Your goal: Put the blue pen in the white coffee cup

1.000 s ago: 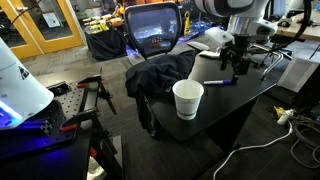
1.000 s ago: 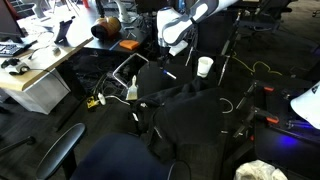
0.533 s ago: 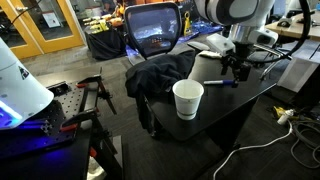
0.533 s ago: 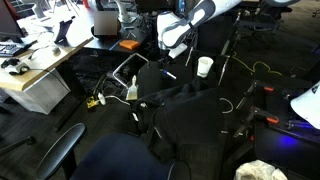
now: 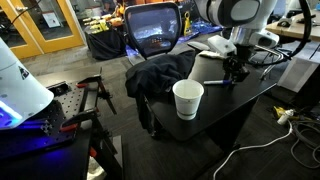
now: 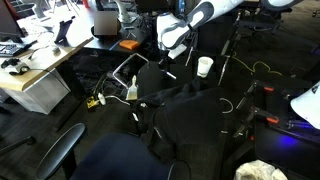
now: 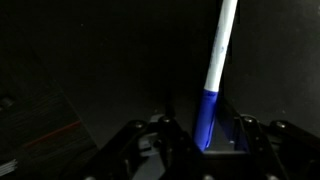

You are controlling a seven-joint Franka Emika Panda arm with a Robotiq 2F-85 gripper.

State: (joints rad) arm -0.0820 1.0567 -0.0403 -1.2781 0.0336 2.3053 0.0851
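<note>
The blue pen (image 7: pixel 207 112) lies flat on the black worktop (image 5: pixel 245 95). In the wrist view its dark-blue half sits nearest the camera and its white half (image 7: pixel 222 45) runs away toward the top of the frame, slightly tilted to the right.

In an exterior view the pen (image 5: pixel 222 83) is a short light stroke near the middle of the worktop.

Your gripper (image 7: pixel 205 128) is closing, about half open. Its two fingers (image 7: pixel 165 130) stand one on each side of the blue half, with a dark gap between each pad and the barrel, so nothing is grasped. In an exterior view the gripper (image 5: pixel 237 72) points straight down over the pen, low against the worktop. The picture is too dark and too small to tell whether the fingertips touch the surface.

The white coffee cup (image 5: pixel 188 98) stands upright near the front edge of the worktop, well apart from the pen and from your gripper, and its open mouth faces up. It also appears in the second exterior view (image 6: pixel 204 67), upright, beside the arm.

A dark cloth (image 5: pixel 160 72) is heaped over the far left corner of the worktop, behind the cup. An office chair (image 5: pixel 153 28) with a mesh back stands just beyond that corner.
</note>
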